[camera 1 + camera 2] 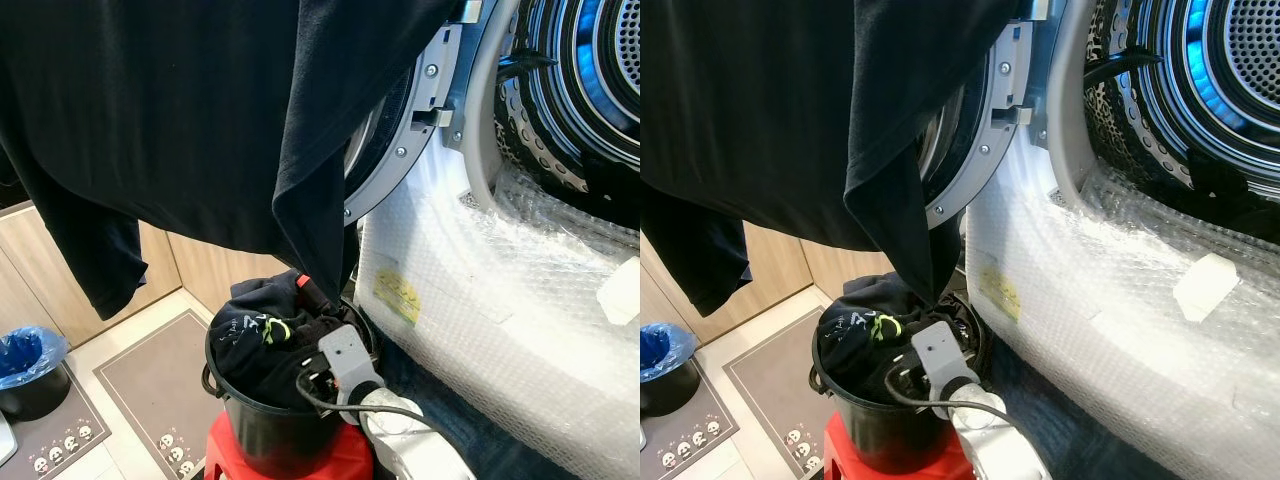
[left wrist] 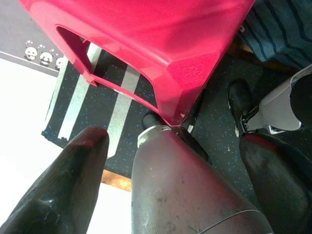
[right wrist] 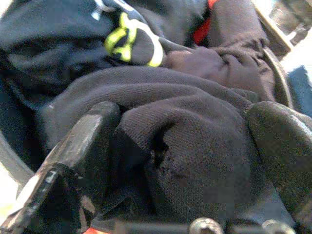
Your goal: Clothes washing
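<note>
Right gripper [image 3: 180,146] sat down in the black bucket [image 1: 262,440], its fingers [image 3: 83,141] spread apart around a fold of dark clothes [image 3: 195,122]. Nearer the camera a black garment [image 1: 190,110] hung left of the washing machine door [image 1: 400,130]. Left gripper [image 2: 170,170], fingers apart, hung near the red stool [image 2: 161,44].

"What is on the floor [image 1: 150,325]?"

"A red stool [image 1: 335,455] stands there, and a black bucket [image 1: 265,435] full of dark clothes [image 1: 255,345] sits on top of it."

"Anything else down low?"

"A grey mat [image 1: 160,385] with little panda pictures lies flat beside the stool. A small black bin with a blue bag [image 1: 28,372] stands on another mat [image 1: 55,435], well apart from the bucket."
</note>
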